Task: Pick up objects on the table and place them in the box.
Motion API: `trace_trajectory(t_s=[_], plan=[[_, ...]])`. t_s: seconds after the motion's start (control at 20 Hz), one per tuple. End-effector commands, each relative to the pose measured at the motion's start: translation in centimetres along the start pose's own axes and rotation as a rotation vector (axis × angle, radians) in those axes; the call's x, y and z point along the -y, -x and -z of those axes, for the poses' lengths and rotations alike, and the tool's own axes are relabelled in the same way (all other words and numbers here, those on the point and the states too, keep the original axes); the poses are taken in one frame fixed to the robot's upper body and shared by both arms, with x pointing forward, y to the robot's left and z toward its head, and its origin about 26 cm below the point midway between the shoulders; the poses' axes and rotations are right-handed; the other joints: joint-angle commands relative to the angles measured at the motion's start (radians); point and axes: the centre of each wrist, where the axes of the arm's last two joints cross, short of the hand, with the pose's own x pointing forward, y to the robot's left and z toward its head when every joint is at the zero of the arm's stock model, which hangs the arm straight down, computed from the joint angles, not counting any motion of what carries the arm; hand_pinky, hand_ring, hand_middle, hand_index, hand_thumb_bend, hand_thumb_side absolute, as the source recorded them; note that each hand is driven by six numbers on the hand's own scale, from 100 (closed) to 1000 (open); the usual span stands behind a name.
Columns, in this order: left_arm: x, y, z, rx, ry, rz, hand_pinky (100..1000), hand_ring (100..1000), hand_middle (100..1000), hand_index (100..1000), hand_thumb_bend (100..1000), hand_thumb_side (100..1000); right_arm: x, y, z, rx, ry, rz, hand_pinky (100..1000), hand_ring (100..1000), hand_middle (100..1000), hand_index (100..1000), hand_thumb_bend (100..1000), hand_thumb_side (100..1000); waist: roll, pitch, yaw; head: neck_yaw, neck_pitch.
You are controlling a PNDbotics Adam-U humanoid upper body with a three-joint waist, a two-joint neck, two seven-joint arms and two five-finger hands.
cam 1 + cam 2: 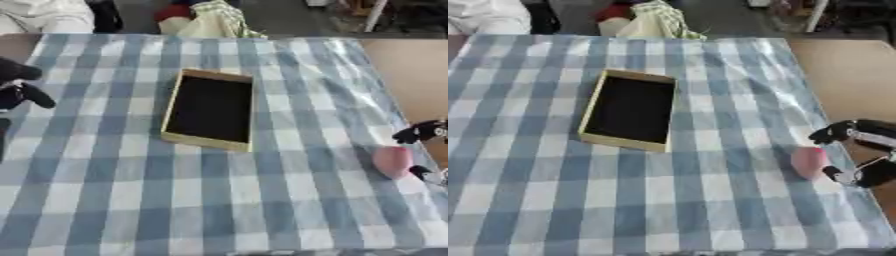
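our right hand (859,152) sits at the bench's (667,200) right edge, fingers and thumb spread either side of the pink object (808,162), not closed on it. box (627,110) lies mid-cloth, well apart. left hand (19,87) at left edge, fingers open, holding nothing.

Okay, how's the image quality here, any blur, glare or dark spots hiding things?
Left eye view: soft throughout; the box interior reads as flat black, contents undeterminable; left hand a dark blur at the edge. Right eye view: equally soft; the pink object beside the right hand lacks detail; bare table looks washed out, no hard glare.
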Motion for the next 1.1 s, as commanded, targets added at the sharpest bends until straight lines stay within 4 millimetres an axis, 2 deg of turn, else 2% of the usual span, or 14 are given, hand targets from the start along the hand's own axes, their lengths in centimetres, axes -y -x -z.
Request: trace_trajectory(t_s=[0.05,0.3,0.5,0.8,0.95,1.1], plan=[[0.0,-0.5,0.6,0.021,0.019,0.004,614,782,713,762,100,596,0.8,0.4,-0.3,-0.039,0.011,-0.051,882,862,822,932,203,293,0.0,-0.01,0.0,-0.002,0.005],[0.1,-0.5,0.5,0.019,0.02,0.002,614,782,712,760,100,596,0.7,0.5,0.2,-0.057,0.025,-0.074,882,858,820,928,204,357,0.002,-0.008,0.002,-0.004,0.005],[0.1,-0.4,0.5,0.017,0.023,0.001,614,783,712,758,100,596,0.5,0.7,0.5,-0.076,0.031,-0.097,885,863,823,932,214,370,0.002,-0.005,0.002,-0.004,0.005],[0.2,-0.4,0.5,0.014,0.027,0.0,614,784,713,757,100,596,0.1,0.7,0.8,-0.059,0.017,-0.095,861,831,759,872,200,390,0.003,-0.002,0.004,-0.004,0.007],[0.2,-0.4,0.5,0.013,0.029,0.0,614,784,713,757,100,596,0.2,0.5,0.9,-0.046,0.029,-0.097,843,799,703,797,184,355,0.003,-0.002,0.004,-0.003,0.008],[0.2,-0.4,0.5,0.011,0.03,-0.001,614,785,713,756,100,596,0.2,0.4,1.0,-0.033,0.041,-0.09,833,775,676,772,158,358,0.002,-0.001,0.004,-0.003,0.009]])
